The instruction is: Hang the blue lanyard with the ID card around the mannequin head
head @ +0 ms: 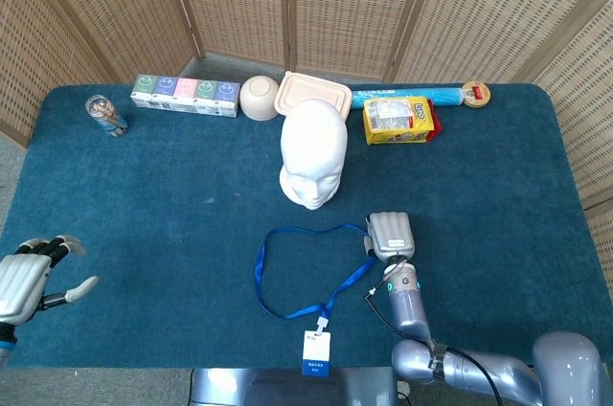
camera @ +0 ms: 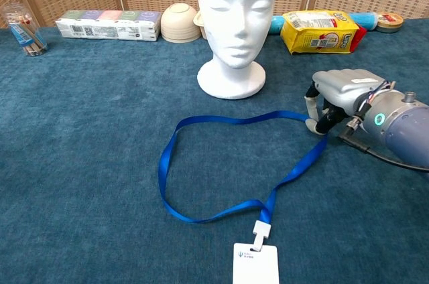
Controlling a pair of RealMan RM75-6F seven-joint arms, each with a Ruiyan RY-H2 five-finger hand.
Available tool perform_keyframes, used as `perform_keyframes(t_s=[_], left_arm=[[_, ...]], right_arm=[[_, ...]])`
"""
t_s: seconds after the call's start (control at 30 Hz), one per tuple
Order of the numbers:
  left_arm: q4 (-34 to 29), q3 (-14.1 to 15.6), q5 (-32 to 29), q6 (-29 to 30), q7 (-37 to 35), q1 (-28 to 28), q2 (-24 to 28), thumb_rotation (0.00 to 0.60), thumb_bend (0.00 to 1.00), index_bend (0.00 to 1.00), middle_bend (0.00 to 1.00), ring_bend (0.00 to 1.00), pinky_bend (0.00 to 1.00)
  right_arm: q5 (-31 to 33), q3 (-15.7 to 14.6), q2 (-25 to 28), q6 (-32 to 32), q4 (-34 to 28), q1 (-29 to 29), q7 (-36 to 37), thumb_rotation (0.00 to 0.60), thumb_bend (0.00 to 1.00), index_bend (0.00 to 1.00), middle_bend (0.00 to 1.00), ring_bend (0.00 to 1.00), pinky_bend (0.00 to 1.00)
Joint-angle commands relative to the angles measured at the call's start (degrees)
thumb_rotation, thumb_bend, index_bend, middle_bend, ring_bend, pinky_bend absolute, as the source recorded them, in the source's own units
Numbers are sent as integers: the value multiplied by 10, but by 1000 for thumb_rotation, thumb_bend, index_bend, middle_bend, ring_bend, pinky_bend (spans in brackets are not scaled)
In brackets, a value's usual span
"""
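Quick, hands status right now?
Left hand: open, holding nothing.
Right hand: fingers closed at the lanyard; grip itself cannot be told.

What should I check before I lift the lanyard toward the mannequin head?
1. Right hand on the blue lanyard: fingers sit at the strap's right bend, but a firm pinch: cannot tell.
2. Loop lying open, untwisted on the table: ok.
3. ID card attached at the clip, free of other things: ok.
4. Mannequin head upright, nothing on it: ok.
5. Path from strap to head free of the yellow bag and bowl: ok, both sit behind and to the sides.
6. Left hand ready to help spread the loop: not ok, empty and far from the strap.
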Motion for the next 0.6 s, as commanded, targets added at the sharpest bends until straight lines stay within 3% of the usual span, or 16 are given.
perform_keyframes(t_s=[0.03,0.33,0.43,0.6], left_arm=[[2,-9,-2,-9,17,-12,-7,30,93,376,424,450,352],[-13,-50,-52,-69,112,-73,-41,31,104,397,539,556,461],[-8,-79,-96,-119,167,-123,-71,37,105,398,549,562,472],[-3,-103,-160,-139,234,-162,-112,46,106,410,621,618,547]], right_arm=[[-1,0,1,2,-4,0,1,540,517,604,1000,1000,1000],[-5,-5,0,5,-16,-2,7,540,516,607,1000,1000,1000],[-9,-6,1,6,-22,-3,11,540,516,608,1000,1000,1000],[-10,-8,2,6,-23,-3,13,540,516,609,1000,1000,1000]])
